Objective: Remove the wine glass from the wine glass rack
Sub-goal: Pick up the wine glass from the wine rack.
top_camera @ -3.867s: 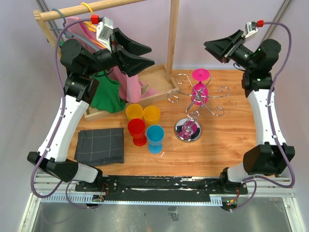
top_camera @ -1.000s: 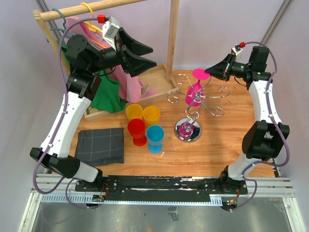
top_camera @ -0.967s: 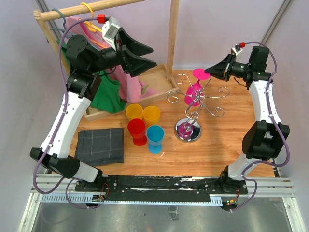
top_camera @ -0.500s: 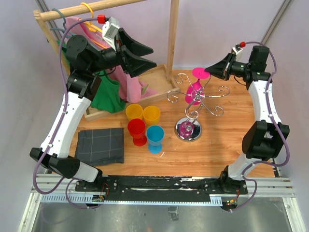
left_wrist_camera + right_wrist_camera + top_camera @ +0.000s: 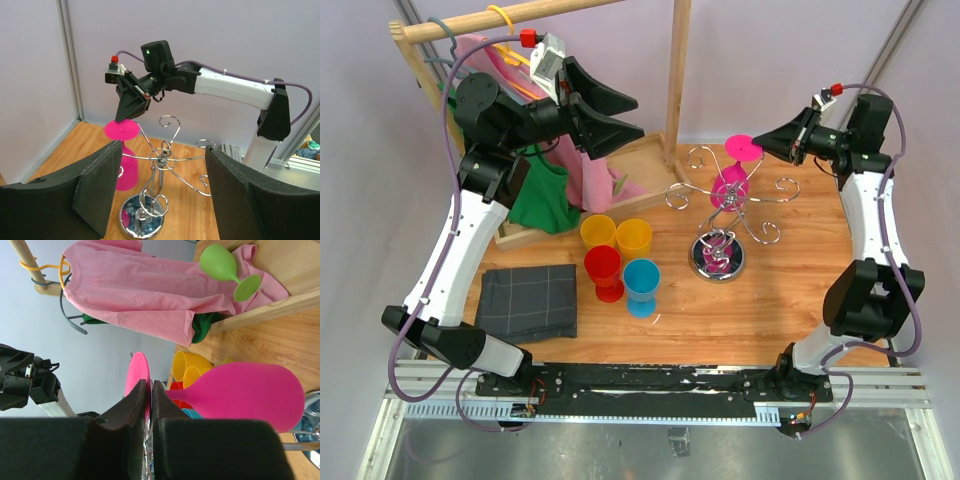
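The wooden bench (image 5: 790, 290) carries a chrome rack (image 5: 718, 255), which stands on its round base right of centre. Left of it four cups are clustered: two yellow cups (image 5: 598, 232) behind, a red cup (image 5: 604, 268) and a blue cup (image 5: 642, 282) in front. A folded grey cloth (image 5: 529, 300) lies at the near left, and a wooden tray (image 5: 645, 148) sits at the back left.

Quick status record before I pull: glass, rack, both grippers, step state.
wine glass: pink, hanging upside down on rack
wine glass rack: chrome, base on table
right gripper: shut on the glass's foot
left gripper: open, empty, raised away from rack
step: glass not yet off rack
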Controlling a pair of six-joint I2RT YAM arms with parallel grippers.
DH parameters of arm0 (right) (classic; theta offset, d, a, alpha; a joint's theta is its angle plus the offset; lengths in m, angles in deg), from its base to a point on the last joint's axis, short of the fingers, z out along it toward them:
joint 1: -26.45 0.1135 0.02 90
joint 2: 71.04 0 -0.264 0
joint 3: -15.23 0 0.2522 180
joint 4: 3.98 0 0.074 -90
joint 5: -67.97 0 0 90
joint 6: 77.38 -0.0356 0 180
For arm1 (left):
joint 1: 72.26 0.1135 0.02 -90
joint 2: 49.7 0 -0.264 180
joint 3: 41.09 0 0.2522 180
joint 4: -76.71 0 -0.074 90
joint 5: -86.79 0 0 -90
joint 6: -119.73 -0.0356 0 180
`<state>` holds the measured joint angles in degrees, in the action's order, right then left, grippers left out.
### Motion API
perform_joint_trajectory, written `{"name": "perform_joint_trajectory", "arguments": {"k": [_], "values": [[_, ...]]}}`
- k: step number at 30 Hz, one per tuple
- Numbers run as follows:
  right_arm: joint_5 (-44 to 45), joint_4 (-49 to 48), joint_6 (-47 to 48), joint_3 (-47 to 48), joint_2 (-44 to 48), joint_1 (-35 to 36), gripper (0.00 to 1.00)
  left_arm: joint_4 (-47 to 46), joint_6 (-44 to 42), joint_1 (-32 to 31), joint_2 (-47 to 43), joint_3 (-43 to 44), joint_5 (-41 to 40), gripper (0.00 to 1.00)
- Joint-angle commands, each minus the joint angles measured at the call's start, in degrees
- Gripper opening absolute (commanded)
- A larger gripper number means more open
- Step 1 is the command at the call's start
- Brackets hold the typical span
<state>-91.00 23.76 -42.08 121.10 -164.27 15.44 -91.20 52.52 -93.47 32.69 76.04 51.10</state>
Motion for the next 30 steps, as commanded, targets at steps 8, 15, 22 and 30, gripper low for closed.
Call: {"name": "perform_joint_trajectory", "arguments": {"k": [8,15,22,30], "values": [[-0.9,-0.7,2.2,-3.4,3.2,-0.8,0.07,-1.4,0.6,-0.7,-1.3,-0.4,0.7,0.72],[-0.6,-0.7,2.9,-5.4,2.9,-0.8,0.18,-1.2,0.6,-0.7,-1.4,-0.4,0.8,0.72],[-0.6,-0.8,2.9,-4.3,1.9,-0.8,0.25,-1.2,0.4,-0.7,-1.4,-0.3,0.7,0.72],[-0.3,-0.8,2.9,-3.4,1.3,-0.8,0.49,-1.2,0.3,-0.7,-1.3,-0.3,0.9,0.72]]}}
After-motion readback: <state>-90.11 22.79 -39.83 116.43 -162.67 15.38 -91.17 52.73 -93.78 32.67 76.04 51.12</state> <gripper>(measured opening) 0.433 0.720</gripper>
